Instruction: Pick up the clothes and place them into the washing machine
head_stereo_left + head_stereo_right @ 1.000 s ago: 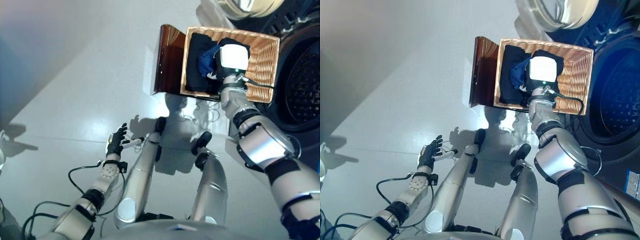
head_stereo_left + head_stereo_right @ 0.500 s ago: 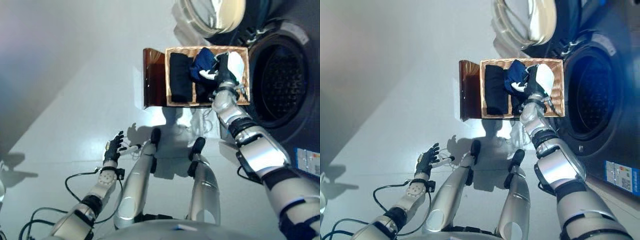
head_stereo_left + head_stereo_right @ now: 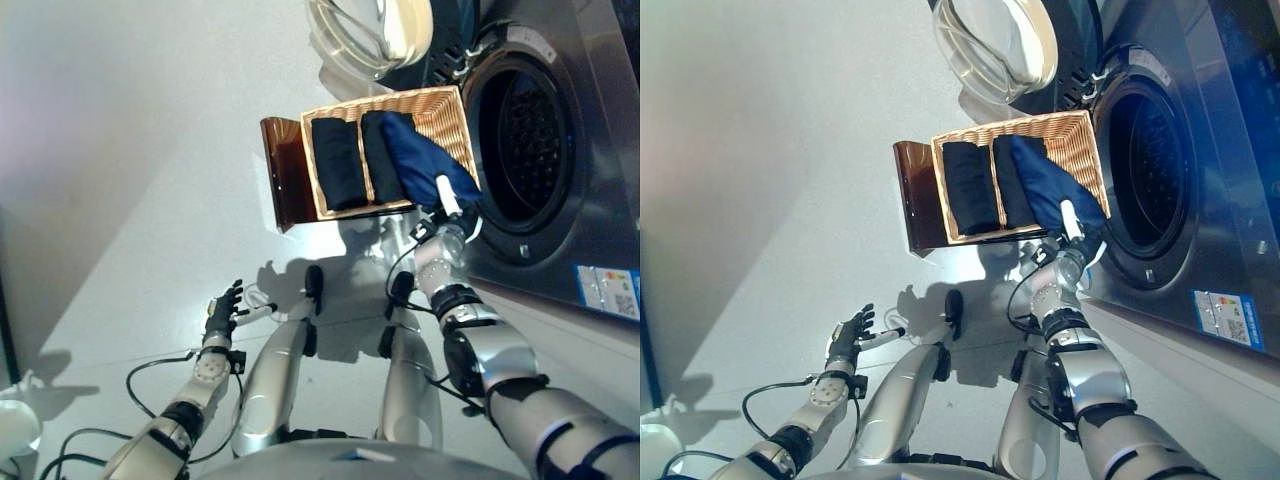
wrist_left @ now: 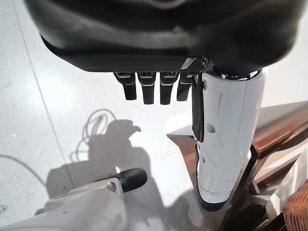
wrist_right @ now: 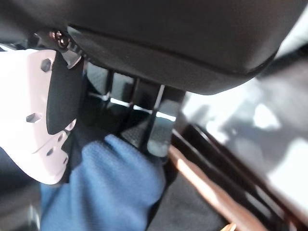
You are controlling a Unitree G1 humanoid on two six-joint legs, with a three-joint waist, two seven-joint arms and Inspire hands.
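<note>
A wicker basket [image 3: 452, 112] stands on a brown stand [image 3: 283, 185] beside the washing machine's open drum [image 3: 525, 150]. Two dark folded garments [image 3: 337, 165] lie in it. A navy blue garment [image 3: 415, 160] stretches from the basket over its corner nearest the drum. My right hand [image 3: 447, 200] is shut on the garment's end. In the right wrist view the blue cloth [image 5: 115, 192] is pinched between the white thumb [image 5: 33, 120] and the curled fingers [image 5: 159, 130]. My left hand [image 3: 222, 305] hangs open over the floor at the lower left, with straight fingers [image 4: 151, 89].
The machine's round glass door [image 3: 370, 35] stands swung open behind the basket. The grey machine front [image 3: 600, 230] fills the right side. Pale floor spreads to the left, and a white object [image 3: 15, 425] shows at the lower left corner.
The camera has swung toward the machine. My right hand has drawn the blue garment out of its bunch in the basket and over the corner by the drum. The left hand stays idle.
</note>
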